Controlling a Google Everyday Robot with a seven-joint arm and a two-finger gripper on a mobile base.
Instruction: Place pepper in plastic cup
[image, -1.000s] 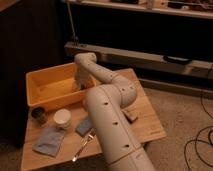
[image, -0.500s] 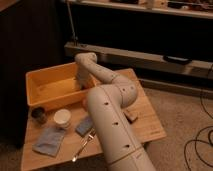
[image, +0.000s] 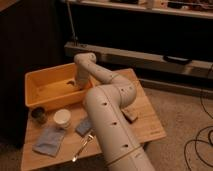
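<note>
Reaching into yellow bin (image: 49, 100), tool (image: 80, 84) closed at bin's right end.

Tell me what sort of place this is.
Probably a robotics lab or workshop: a small wooden table holding a yellow bin, cables loose on the floor, and a robot arm whose pincer is down, shut, inside that bin.

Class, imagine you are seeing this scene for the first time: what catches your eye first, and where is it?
The big white robot arm fills the foreground, bending over the wooden table. Its gripper, shut, reaches down into the yellow bin at the table's back left. Just in front of the bin stands a white cup.
</note>
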